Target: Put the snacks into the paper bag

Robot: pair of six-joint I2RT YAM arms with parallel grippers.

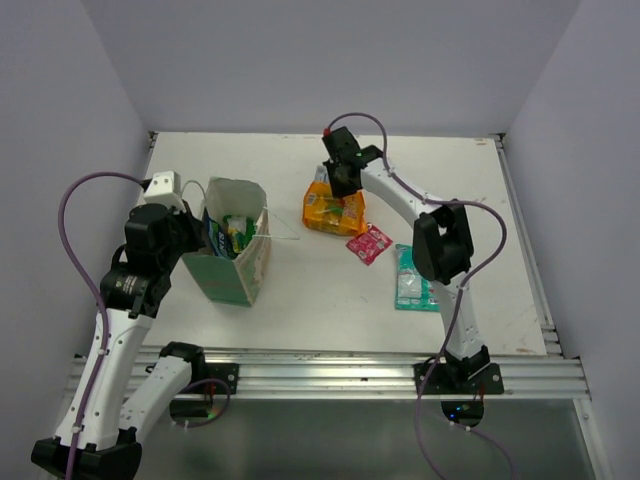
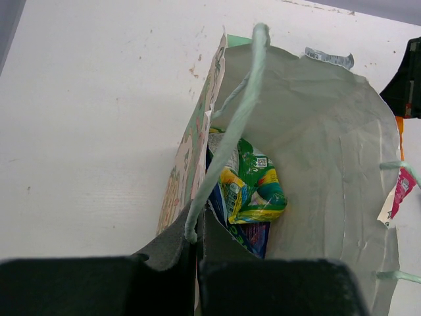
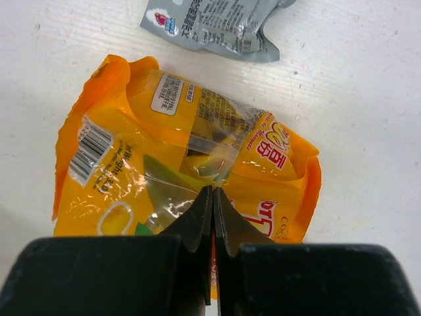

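Note:
The paper bag [image 1: 238, 262] stands open at the left of the table, with green, yellow and dark blue packets inside [image 2: 253, 191]. My left gripper [image 2: 197, 227] is shut on the bag's near rim and string handle [image 2: 230, 125], holding the mouth open. My right gripper [image 3: 213, 197] is shut on an orange packet [image 3: 131, 158], pinching its crumpled middle; in the top view it is at the packet [image 1: 335, 210] in the middle of the table. A silver-grey packet [image 3: 210, 23] lies just beyond the orange one. A pink packet [image 1: 368, 243] and a teal packet [image 1: 411, 277] lie to the right.
The right arm's elbow [image 1: 442, 243] hangs over the teal packet. White walls close in the table at the back and sides. The metal rail [image 1: 330, 375] runs along the near edge.

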